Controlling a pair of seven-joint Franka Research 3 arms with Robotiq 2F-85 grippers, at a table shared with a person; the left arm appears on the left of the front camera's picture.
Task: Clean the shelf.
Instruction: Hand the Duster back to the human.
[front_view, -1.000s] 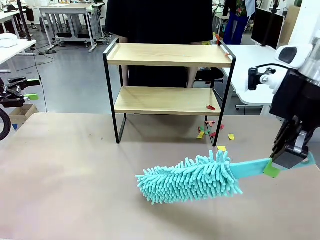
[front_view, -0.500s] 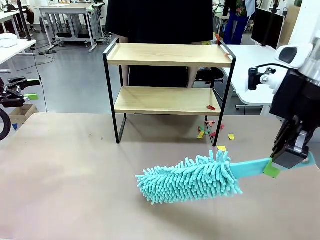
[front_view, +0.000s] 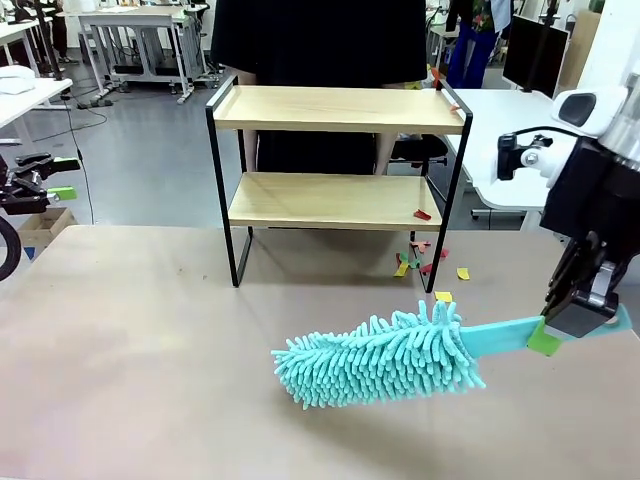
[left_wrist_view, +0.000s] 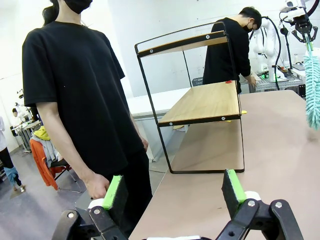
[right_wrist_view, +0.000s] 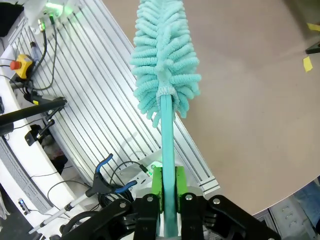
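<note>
The shelf stands at the table's far middle, two wooden boards in a black frame. A red scrap lies on its lower board. A fluffy teal duster hovers low over the table in front of the shelf, its head pointing left. My right gripper is shut on the duster's flat handle at the right edge. Off the table's left edge, my left gripper is open and holds nothing. In the left wrist view its fingers frame the shelf from the side.
Coloured paper scraps lie on the table under and beside the shelf's right legs. A person in black stands right behind the shelf, and is also seen close by in the left wrist view. White desks stand farther back.
</note>
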